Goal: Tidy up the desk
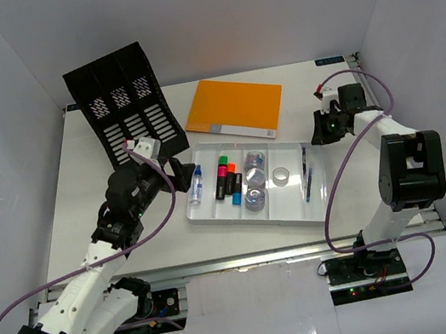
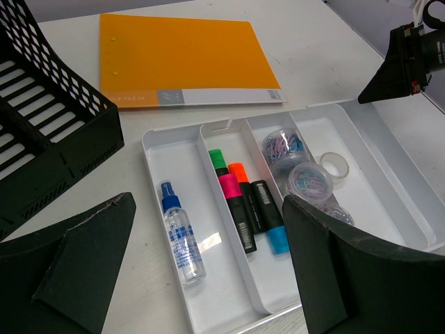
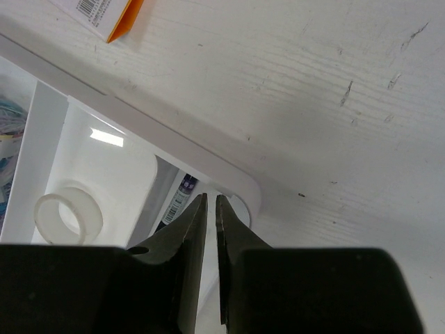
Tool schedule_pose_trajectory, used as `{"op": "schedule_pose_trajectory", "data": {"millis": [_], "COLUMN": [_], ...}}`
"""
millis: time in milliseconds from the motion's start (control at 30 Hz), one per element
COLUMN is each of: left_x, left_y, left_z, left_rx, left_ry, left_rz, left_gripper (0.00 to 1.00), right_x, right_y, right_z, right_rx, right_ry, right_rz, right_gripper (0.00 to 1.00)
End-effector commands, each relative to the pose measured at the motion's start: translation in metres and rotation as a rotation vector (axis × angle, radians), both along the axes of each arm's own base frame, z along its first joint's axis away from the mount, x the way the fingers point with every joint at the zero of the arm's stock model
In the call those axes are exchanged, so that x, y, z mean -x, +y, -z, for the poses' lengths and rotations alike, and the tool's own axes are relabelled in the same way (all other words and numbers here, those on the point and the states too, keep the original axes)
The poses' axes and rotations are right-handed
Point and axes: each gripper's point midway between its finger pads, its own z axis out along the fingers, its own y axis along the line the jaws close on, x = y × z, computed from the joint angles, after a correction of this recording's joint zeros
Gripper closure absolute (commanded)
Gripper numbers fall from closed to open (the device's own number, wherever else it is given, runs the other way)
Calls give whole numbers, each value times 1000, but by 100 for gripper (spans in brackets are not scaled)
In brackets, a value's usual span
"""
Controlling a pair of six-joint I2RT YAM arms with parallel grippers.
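The desk (image 1: pixel 80 192) is a wide white tabletop. On it lies a white compartmented tray (image 1: pixel 215 217) holding a spray bottle (image 2: pixel 182 240), several highlighters (image 2: pixel 240 202), clear jars of paper clips (image 2: pixel 306 177), a tape roll (image 2: pixel 334 165) and pens (image 1: pixel 305 174). My left gripper (image 2: pixel 208 209) is open and empty above the tray's left end; it also shows in the top view (image 1: pixel 174 174). My right gripper (image 1: pixel 320 128) is shut on nothing. In the right wrist view its tips (image 3: pixel 211 198) hang over the tray's far right corner (image 3: pixel 174 149), above a pen (image 3: pixel 174 202).
An orange folder (image 1: pixel 234 106) lies flat behind the tray. A black mesh file rack (image 1: pixel 126 106) stands at the back left, close to my left arm. The desk's metal front rail (image 1: pixel 248 258) runs along the near edge.
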Motion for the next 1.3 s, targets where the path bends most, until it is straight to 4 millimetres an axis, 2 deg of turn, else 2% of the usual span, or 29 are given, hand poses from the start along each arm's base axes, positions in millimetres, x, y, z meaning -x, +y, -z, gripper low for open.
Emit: {"op": "schedule_pose_trajectory", "data": {"millis": [0,133,233,300,367,467,567,733,833,1033,1267], "left_x": [2,1,1,1,0,-1,-3,-5,-6,-8,-10], "left_y": [4,3,3,4,4,5,6,5,6,6,5], "left_z": [-6,-5,-5,-3,-1,1,3,7,9,11,15], "left_rx": [0,-1,-1,-4,-8,-13,-21,-33,-39,-44,-52], "left_ry": [-25,-22,-20,-17,-12,-6,-2,8,11,19,30], "left_rz": [-6,-7,-8,-11,-15,-21,-26,-27,-30,-36,-29], "left_gripper": [2,2,2,2,2,2,2,2,2,2,2], "right_x": [1,-1,-1,-8,-17,-26,-49,-75,-81,-90,-106], "right_y": [8,19,35,42,50,73,83,99,106,115,99], "right_z": [-26,-47,-61,-73,-80,-88,-95,-76,-52,-31,-17], "right_rx": [-17,-46,-79,-86,-89,-92,-132,-283,-351,-484,-526], "right_ry": [-72,-127,-154,-180,-196,-209,-201,-52,50,177,197], "right_rz": [-57,-163,-263,-295,-313,-358,-335,-223,-176,-132,-62], "right_gripper": [83,80,76,73,65,53,48,48,48,45,45]}}
